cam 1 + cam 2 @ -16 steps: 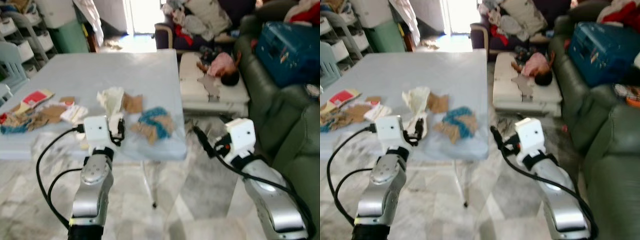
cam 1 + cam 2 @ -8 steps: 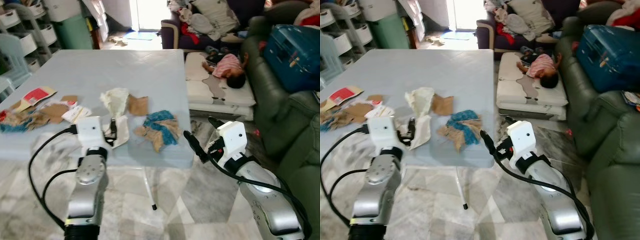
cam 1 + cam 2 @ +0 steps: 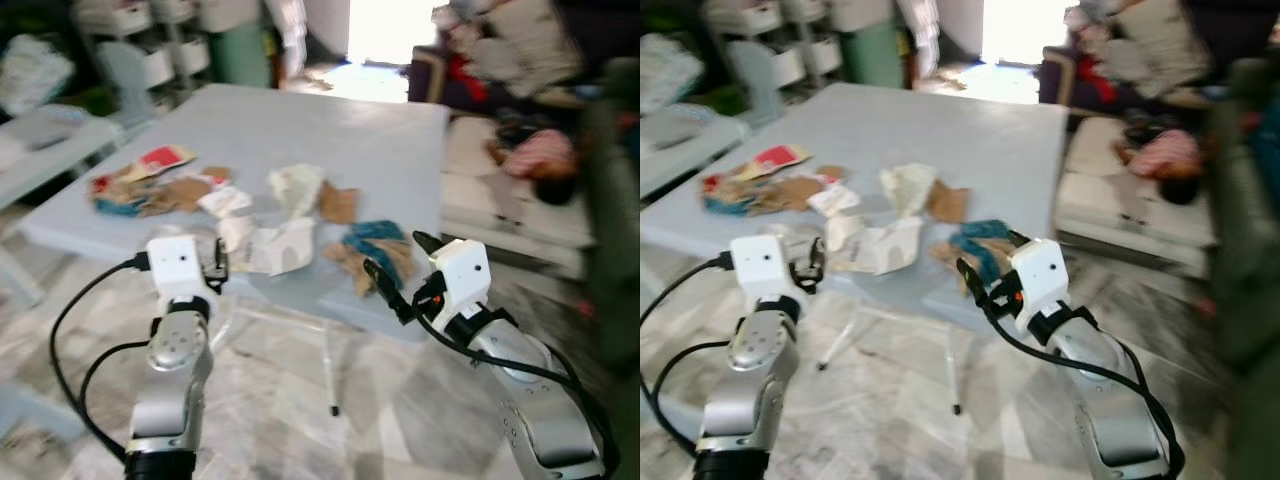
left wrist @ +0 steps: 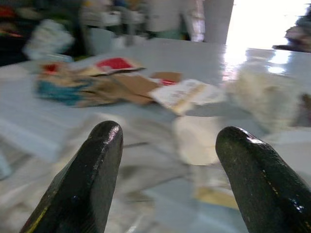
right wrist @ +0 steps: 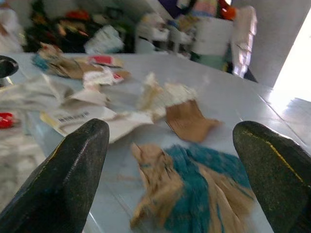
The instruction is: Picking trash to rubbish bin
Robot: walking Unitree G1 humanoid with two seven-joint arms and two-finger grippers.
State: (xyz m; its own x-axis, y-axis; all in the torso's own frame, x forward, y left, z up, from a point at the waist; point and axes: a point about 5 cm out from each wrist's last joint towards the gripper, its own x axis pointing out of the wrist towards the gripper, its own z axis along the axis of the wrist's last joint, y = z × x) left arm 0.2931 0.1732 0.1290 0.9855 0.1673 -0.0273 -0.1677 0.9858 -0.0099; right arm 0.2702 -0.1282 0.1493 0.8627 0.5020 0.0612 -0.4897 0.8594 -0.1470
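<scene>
Cluttered with shelves, a sofa and a person lying on a low mattress (image 3: 540,165) off the far right corner, the living room frames a pale grey table (image 3: 330,125) strewn with trash, while the robot stands at its near edge. Closest to the right gripper (image 3: 392,266) lies a crumpled teal-and-brown wrapper (image 5: 194,204), near the table's near right corner; its long axis seems to run from the near edge toward the far edge, though motion blur leaves the outline soft. Beside it sit a white crumpled paper (image 3: 270,248) near the middle of the near edge, a brown scrap (image 3: 340,203) farther in, and a heap of card and red packaging (image 3: 140,185) toward the left edge. The right gripper hovers with its fingers spread wide and empty just off the near edge, pointing in at the wrapper. The left gripper (image 4: 167,170) is likewise parted and empty, just off the near edge and aimed at the white paper.

Judged from here, the main risk is blur (the head views are smeared, suggesting the robot is moving): a reach now could overshoot the light wrapper and push it along the table or off the right edge. No rubbish bin can be made out.
</scene>
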